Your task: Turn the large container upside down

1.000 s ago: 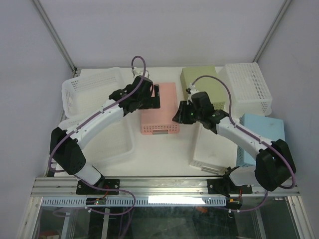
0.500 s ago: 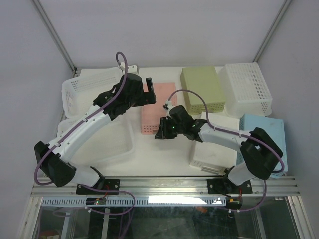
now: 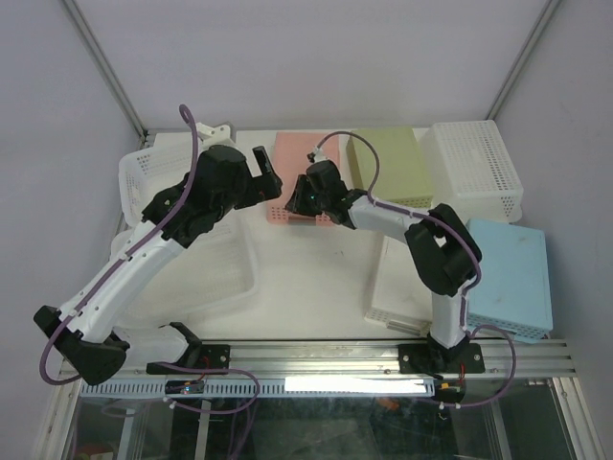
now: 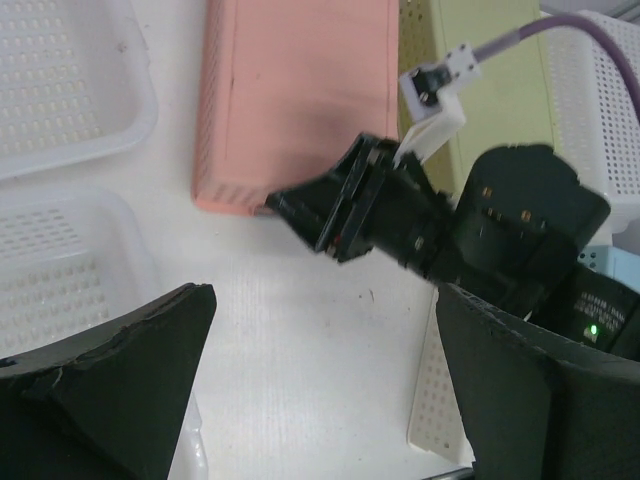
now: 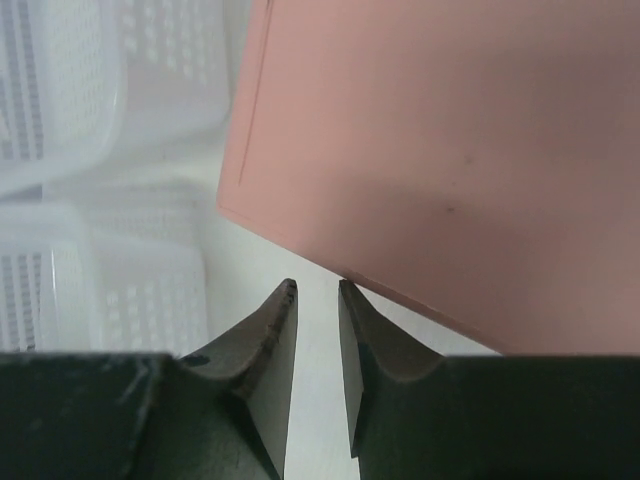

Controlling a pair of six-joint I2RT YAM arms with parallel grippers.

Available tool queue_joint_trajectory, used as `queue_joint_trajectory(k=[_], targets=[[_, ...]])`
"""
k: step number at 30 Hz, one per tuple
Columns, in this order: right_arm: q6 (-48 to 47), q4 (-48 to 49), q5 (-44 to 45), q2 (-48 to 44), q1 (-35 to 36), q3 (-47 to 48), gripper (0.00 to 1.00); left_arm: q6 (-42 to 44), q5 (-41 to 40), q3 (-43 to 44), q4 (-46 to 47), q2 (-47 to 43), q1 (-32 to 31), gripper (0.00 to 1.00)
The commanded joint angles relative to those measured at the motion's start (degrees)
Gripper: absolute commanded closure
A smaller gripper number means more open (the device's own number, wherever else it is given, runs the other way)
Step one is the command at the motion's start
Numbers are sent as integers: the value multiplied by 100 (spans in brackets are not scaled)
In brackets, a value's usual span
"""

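Right gripper [image 5: 317, 287] nearly closed, empty, tips at edge of pink container [image 5: 420, 150]. Left gripper [image 4: 320, 300] spread wide, holding nothing.

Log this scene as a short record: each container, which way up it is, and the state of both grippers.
pink container: bottom up, far centre of the table
green container: bottom up, right of the pink one
white basket: bottom up, far right
clear bin: open side up, near left
left gripper: open, empty, over the table by the pink container's near end
right gripper: nearly closed, nothing between the fingers, at the pink container's near edge
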Motion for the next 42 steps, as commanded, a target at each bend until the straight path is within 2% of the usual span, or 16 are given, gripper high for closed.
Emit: queue_joint_trajectory(k=[1, 8, 11, 15, 19, 23, 28, 33, 37, 39, 42], targets=[[-189, -3, 583, 534, -261, 932, 74, -230, -364, -81, -311, -340, 104, 1], [-353, -544, 732, 1051, -551, 1805, 72, -523, -380, -454, -601, -590, 167, 1], [-543, -875, 653, 936, -644, 1945, 67, -683, -578, -707, -846, -637, 174, 1], [-859, -973, 266, 273, -669, 1569, 50, -863, -773, -1235, -987, -665, 203, 1], [-980, -1026, -8, -683, -668, 910, 35, -969, -843, -1504, -924, -207, 220, 1], [-1071, -1159, 212, -1878, -717, 95, 29, -1060, -817, -1738, -531, 355, 221, 2], [-1119, -1510, 467, -3124, -1026, -792, 26, -1139, -773, -1936, -143, 943, 224, 24], [-1188, -2021, 527, -4056, -1616, -1219, 25, -1004, -420, -2006, 108, 1242, 220, 53], [-1364, -2321, 574, -4560, -2035, -1155, 24, -950, 30, -1874, 106, 1140, 207, 81], [-1475, -2492, 676, -4709, -2206, -986, 22, -898, 390, -1690, 98, 800, 159, 89], [-1655, -2724, 921, -4826, -2369, -685, 21, -933, 1180, -1372, 87, 370, 44, 94]])
